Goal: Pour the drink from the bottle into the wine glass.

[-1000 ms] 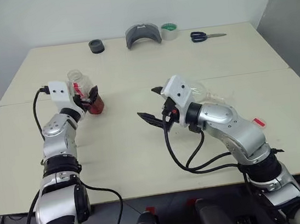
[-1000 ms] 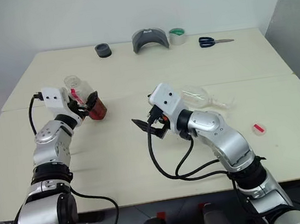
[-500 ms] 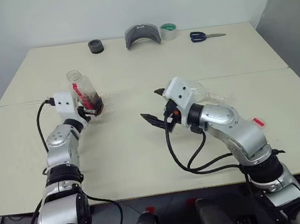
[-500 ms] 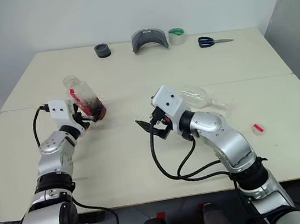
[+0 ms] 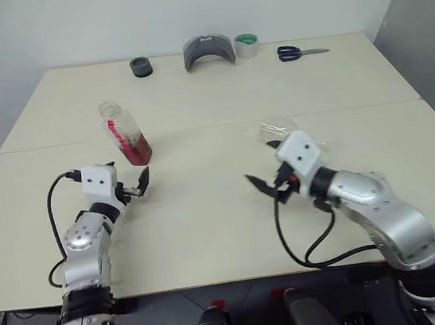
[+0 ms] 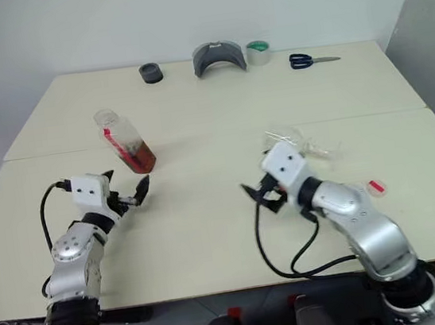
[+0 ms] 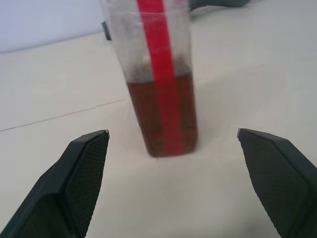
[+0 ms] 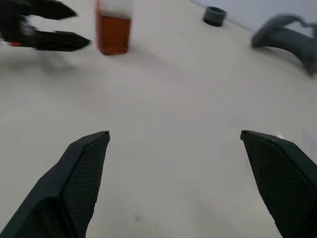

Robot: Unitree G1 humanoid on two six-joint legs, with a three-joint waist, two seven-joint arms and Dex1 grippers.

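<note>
The bottle stood uncapped and leaning on the bench, toward its left edge, with the drink filling roughly its lower half. The wine glass lay on its side near the bench's middle right, its stem and foot partly hidden behind the right tool; whether it held anything could not be made out. The left tool, fingers spread apart, sat just in front of the bottle without touching it. The right tool's fingers were also apart and empty.

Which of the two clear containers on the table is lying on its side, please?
The wine glass, lying tipped over beyond the right tool. The bottle stands on its base with tea-coloured drink inside.
</note>
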